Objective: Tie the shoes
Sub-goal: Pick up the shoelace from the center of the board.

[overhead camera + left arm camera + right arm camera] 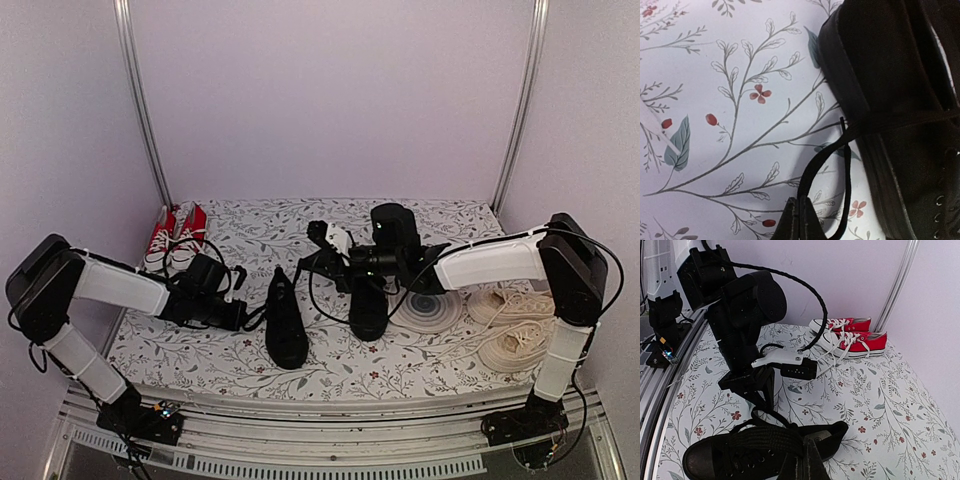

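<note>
Two black sneakers sit near the middle of a floral-patterned tabletop [400,372], one [286,322] toward the left arm with its toe pointing at the near edge, the other [368,300] just right of it, partly under the right arm's wrist. The left end effector [800,217], low over the tabletop just beside the left-hand sneaker, has its fingertips pressed together on a thin black lace [826,152] that arcs up to the side of that shoe. The right end effector [801,462] hovers above the same sneaker, its fingers drawn close over the shoe's opening; whether they pinch a lace there cannot be told. A pair of small red-and-white sneakers [176,236] stands at the far left corner, and a cream pair [515,322] lies at the right edge beside a round white disc [432,310].
</note>
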### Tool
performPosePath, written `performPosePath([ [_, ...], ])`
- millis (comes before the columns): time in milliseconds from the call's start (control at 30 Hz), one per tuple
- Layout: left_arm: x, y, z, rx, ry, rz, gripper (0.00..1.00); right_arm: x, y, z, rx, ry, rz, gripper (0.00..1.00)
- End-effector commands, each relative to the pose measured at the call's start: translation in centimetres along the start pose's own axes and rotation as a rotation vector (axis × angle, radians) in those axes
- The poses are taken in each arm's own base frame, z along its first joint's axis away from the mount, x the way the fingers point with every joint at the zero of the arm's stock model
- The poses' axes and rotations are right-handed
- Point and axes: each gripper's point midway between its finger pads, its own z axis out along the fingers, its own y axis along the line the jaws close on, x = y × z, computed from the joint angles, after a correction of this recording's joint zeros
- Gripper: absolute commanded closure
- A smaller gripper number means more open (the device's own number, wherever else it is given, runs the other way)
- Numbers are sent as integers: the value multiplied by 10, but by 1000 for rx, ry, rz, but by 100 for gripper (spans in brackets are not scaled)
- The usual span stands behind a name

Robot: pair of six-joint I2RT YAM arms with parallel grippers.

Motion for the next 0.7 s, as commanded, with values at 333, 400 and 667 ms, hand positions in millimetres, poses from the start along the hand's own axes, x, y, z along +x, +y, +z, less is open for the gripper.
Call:
performPosePath([
  [333, -91, -69, -79, 25, -416, 497, 100, -45, -26, 28, -91, -117, 298, 99],
  [400, -93, -83, -95, 68, -470, 562, 100, -42, -35, 37, -87, -118, 360, 99],
  [667, -91, -128, -140, 204, -641, 804, 100, 1, -57, 77, -80, -52, 565, 99],
])
